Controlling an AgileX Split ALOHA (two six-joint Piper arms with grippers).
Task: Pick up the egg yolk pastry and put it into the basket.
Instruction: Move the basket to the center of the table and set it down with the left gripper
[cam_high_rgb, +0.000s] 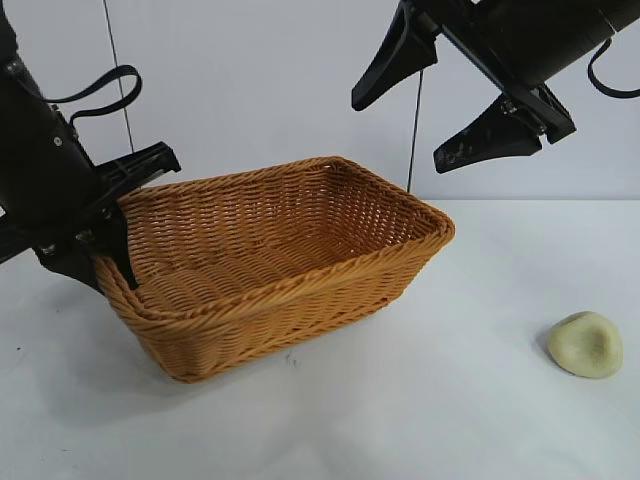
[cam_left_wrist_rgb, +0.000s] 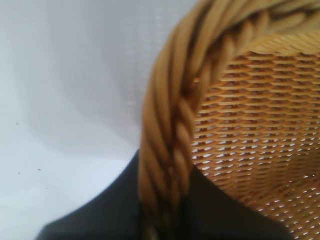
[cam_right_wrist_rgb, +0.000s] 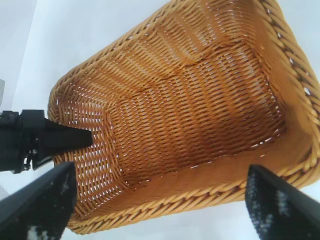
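The egg yolk pastry (cam_high_rgb: 586, 344), a pale cream lump with a dent, lies on the white table at the front right, apart from everything else. The orange-tan wicker basket (cam_high_rgb: 300, 300) sits mid-table, turned at an angle, and nothing shows inside it. My left gripper (cam_high_rgb: 122, 225) is shut on the basket's left rim. In the left wrist view the braided rim (cam_left_wrist_rgb: 167, 150) runs between the dark jaws of that gripper (cam_left_wrist_rgb: 167, 210). My right gripper (cam_high_rgb: 400, 132) hangs open and empty high above the basket's right end. The right wrist view looks down into the basket (cam_right_wrist_rgb: 200, 190) past this gripper (cam_right_wrist_rgb: 160, 200).
The white table (cam_high_rgb: 420, 420) stretches between the basket and the pastry. Thin seams run down the wall behind the basket. One finger of the left gripper (cam_right_wrist_rgb: 65, 138) shows against the basket's wall in the right wrist view.
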